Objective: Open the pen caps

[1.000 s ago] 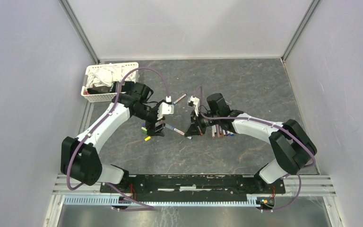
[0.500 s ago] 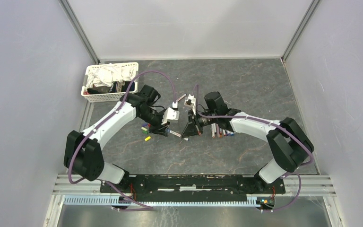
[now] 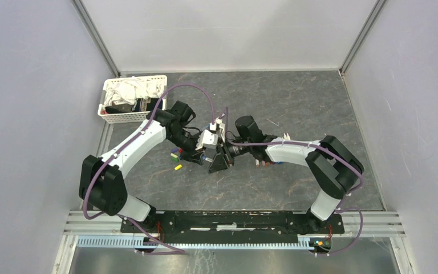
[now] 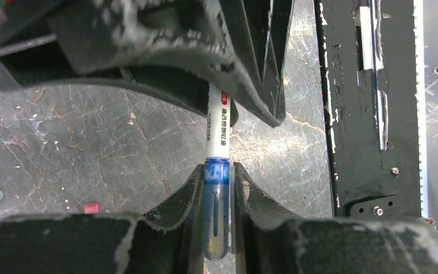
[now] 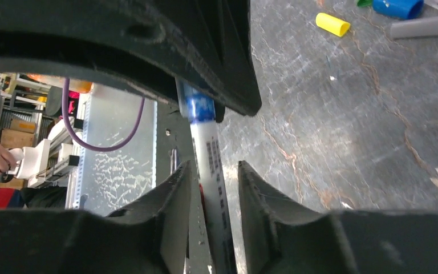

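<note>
One pen [image 4: 218, 125] hangs level between my two grippers above the table's middle. Its translucent blue pen cap [image 4: 216, 217] is on the barrel, and my left gripper [image 4: 217, 165] is shut on that cap. In the right wrist view the white barrel [image 5: 208, 154] runs between the fingers of my right gripper [image 5: 215, 165]. Those jaws are open, with a gap beside the barrel. From above, the left gripper [image 3: 199, 156] and right gripper [image 3: 219, 161] meet nose to nose. More pens [image 3: 265, 161] lie in a row under the right arm.
Loose caps lie on the table left of the grippers: a yellow one [image 3: 178, 167], a blue one [image 5: 398, 7], a grey one [image 5: 417, 27] and a red one [image 4: 92, 208]. A white basket [image 3: 134, 78] of cloths stands at the back left.
My left gripper has shut on the blue cap. The right arm has swung left towards it, and the right jaws have opened and are now closing on the barrel.
</note>
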You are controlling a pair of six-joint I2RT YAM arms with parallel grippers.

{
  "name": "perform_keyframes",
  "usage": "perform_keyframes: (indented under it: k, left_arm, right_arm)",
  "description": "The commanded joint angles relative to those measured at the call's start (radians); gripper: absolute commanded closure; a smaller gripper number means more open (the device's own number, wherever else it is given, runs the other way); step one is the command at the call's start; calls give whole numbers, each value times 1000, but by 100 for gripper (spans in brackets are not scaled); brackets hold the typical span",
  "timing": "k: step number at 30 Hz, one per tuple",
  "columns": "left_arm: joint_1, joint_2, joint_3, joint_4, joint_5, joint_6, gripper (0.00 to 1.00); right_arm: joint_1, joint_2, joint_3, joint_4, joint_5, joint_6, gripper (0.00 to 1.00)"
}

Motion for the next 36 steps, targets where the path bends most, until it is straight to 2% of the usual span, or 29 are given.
perform_keyframes:
  k: [1,7,10,11,18,26,31,34,36]
  left_arm:
    - [-7,-16,36,-38,40,54,98]
    - [-7,-20,25,-68,23,85,98]
    - [-7,-18,26,-72,9,93,98]
    - [-7,-18,29,-74,-2,94,98]
    - [14,1,80,-79,-154,121,98]
    - [234,100,255,-175,-168,230,98]
    - [217,66,170,-144,-25,208,98]
    - [164,38,109,-85,-1,148,98]
    - [147,22,62,14,-4,83,98]
  right_arm:
    - [12,27,26,215,0,155,65]
    - [11,38,44,233,-4,187,79]
    - [11,26,28,223,-7,180,98]
    - [11,19,15,213,-5,171,100]
    - [10,-92,-120,-14,76,-5,100]
    - [-31,-261,-316,-113,160,-74,100]
    - [-45,-287,-300,-101,165,-61,100]
    - [-46,-269,-242,-136,169,-75,100]
    - [-50,-269,-205,-167,208,-94,100]
